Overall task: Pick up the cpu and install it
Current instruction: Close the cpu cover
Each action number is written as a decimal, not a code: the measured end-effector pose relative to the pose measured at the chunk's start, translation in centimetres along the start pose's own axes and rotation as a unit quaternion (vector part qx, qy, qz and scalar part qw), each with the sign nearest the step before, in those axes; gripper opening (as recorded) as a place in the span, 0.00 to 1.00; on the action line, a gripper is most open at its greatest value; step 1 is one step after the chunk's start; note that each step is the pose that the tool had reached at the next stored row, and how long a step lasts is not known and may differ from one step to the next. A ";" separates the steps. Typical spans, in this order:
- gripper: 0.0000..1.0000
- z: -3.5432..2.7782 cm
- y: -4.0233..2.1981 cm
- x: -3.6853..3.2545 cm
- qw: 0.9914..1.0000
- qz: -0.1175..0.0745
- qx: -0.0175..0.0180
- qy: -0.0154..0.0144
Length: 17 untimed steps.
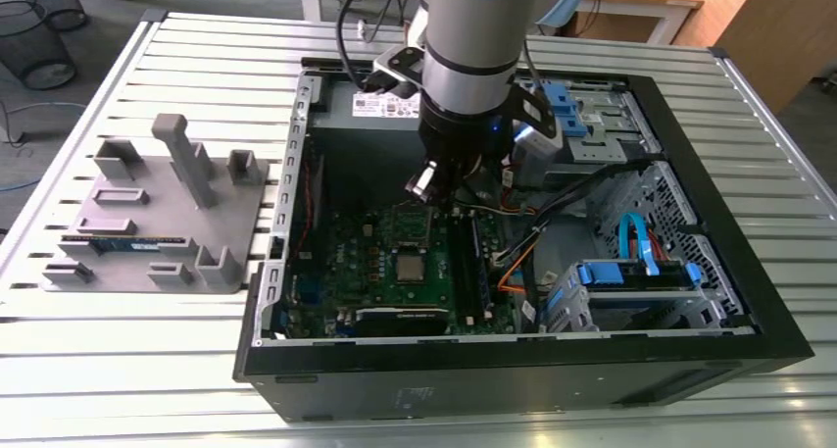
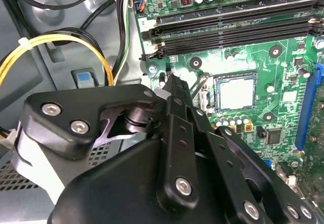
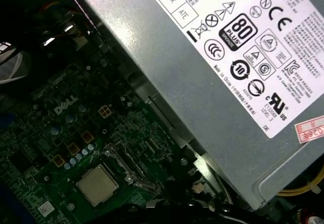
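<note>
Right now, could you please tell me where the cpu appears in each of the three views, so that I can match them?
Exterior view: the cpu lies mid-picture on the green motherboard.
Second wrist view: the cpu lies on the board, just below the black memory slots.
First wrist view: the cpu lies on the board, near the grey power supply.
Shared landmark: the green motherboard around it.

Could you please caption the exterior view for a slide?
The tool hovers inside the open computer case, near the cpu seated on the green motherboard.

Open computer case (image 1: 523,374), grey holder (image 1: 144,213), slatted metal table (image 1: 131,360)
</note>
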<state>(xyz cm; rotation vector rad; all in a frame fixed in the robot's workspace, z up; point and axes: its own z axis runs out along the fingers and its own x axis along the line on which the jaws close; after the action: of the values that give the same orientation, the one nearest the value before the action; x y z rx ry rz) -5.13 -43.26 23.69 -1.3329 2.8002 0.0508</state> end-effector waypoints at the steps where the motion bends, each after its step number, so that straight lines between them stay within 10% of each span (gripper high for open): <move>1: 0.11 -0.01 0.00 0.00 1.000 -0.002 0.000 0.000; 17: 0.11 -0.56 0.11 0.05 1.000 -0.009 0.000 0.000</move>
<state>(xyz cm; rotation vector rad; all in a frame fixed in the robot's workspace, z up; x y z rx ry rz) -5.25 -43.25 24.25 -1.3570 2.7883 0.0498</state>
